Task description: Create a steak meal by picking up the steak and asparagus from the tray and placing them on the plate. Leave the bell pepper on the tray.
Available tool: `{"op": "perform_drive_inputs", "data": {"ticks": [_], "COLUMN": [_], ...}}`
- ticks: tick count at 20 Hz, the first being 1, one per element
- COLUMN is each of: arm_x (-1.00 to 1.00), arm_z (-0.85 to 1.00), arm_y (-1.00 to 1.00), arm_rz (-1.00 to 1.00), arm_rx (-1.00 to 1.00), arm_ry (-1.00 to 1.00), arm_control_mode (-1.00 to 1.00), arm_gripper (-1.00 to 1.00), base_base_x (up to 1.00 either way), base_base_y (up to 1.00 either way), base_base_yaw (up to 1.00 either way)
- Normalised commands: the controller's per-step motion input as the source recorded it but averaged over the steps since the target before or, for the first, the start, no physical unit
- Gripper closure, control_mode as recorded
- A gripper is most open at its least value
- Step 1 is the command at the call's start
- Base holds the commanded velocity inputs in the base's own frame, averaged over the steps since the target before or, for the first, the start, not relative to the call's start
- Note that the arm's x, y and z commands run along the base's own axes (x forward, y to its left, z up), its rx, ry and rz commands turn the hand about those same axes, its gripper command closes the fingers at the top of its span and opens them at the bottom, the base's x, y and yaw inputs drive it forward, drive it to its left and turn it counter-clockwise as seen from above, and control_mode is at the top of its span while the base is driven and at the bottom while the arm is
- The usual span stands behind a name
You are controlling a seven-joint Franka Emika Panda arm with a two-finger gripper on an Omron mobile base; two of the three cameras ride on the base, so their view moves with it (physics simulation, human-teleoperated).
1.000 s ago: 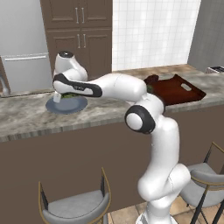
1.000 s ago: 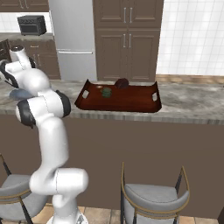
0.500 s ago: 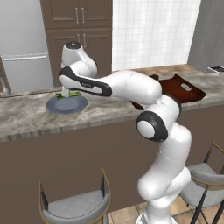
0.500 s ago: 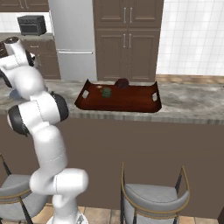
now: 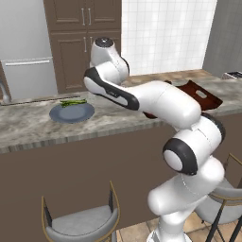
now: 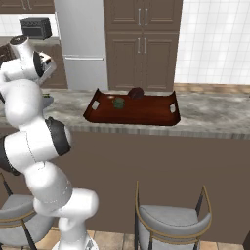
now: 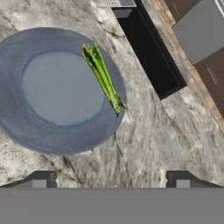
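Two dark fingertips [image 7: 41, 179] stand wide apart at the bottom of your hand view, so the hand [image 7: 110, 180] is open and grips nothing. Beyond it you see the asparagus [image 7: 103, 76] lying on the rim of the plate [image 7: 26, 127], which sits on the marbled desk [image 7: 157, 144]. From the right base view, the tray [image 6: 146, 111] rests well apart along the desk, with the bell pepper [image 6: 118, 103] and the steak [image 6: 135, 93] inside it
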Motion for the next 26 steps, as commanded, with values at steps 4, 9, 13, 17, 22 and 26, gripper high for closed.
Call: {"op": "perform_drive_inputs", "data": {"ticks": [4, 9, 13, 17, 22, 26], "arm_x": [-0.18, 0.01, 0.15, 0.2, 0.29, 0.39], "arm_z": [0.01, 0.0, 0.0, 0.0, 0.0, 0.03], "arm_y": [-1.0, -0.99, -0.9, -0.92, -0.83, -0.62], "arm_rz": [-0.29, -0.48, -0.54, -0.58, -0.56, -0.46], "arm_rx": [0.0, 0.07, 0.09, 0.03, 0.09, 0.22], "arm_ry": [-0.01, -0.05, -0.05, 0.0, 0.0, 0.0], "arm_control_mode": [-1.0, -1.0, -1.0, -1.0, -1.0, -1.0], "arm_gripper": [-1.0, -1.0, -1.0, -1.0, -1.0, -1.0], "base_base_x": [0.0, 0.0, 0.0, 0.0, 0.0, 0.0], "base_base_y": [0.0, 0.0, 0.0, 0.0, 0.0, 0.0], "base_base_yaw": [0.0, 0.0, 0.0, 0.0, 0.0, 0.0]}}
